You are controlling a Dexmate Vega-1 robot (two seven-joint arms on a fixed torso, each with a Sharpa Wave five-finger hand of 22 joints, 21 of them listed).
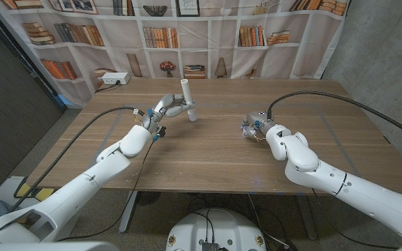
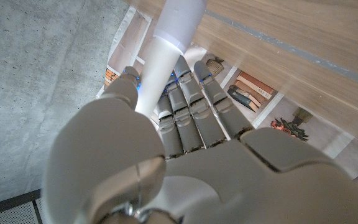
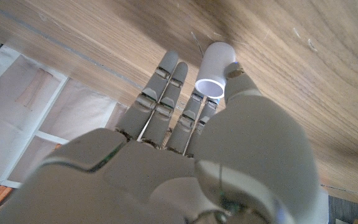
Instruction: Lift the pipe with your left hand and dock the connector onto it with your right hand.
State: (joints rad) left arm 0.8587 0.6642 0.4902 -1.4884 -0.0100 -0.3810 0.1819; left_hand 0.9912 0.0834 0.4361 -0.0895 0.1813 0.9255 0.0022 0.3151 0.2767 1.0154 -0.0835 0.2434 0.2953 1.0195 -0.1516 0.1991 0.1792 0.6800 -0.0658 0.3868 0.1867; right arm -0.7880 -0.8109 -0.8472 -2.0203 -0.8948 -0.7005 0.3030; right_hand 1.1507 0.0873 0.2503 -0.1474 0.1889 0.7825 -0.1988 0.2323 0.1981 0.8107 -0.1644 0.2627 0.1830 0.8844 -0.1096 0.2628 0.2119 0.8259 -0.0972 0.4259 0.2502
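Left hand (image 1: 167, 107) grips white pipe (image 1: 188, 97), near upright, its lower end near counter (image 1: 208, 157). Right hand (image 1: 255, 127) is part open around short connector (image 3: 214, 70), mostly hidden behind fingers. Open counter between hands.

The bench (image 1: 208, 150) is a wooden top of long planks with the grain running across it, and faint pale lines cross its surface near both sides. The white pipe (image 1: 188, 100) stands upright toward the far left, its lower end close to the wood, though whether it touches cannot be told. Black cables (image 1: 313, 97) trail across the top from both far sides.
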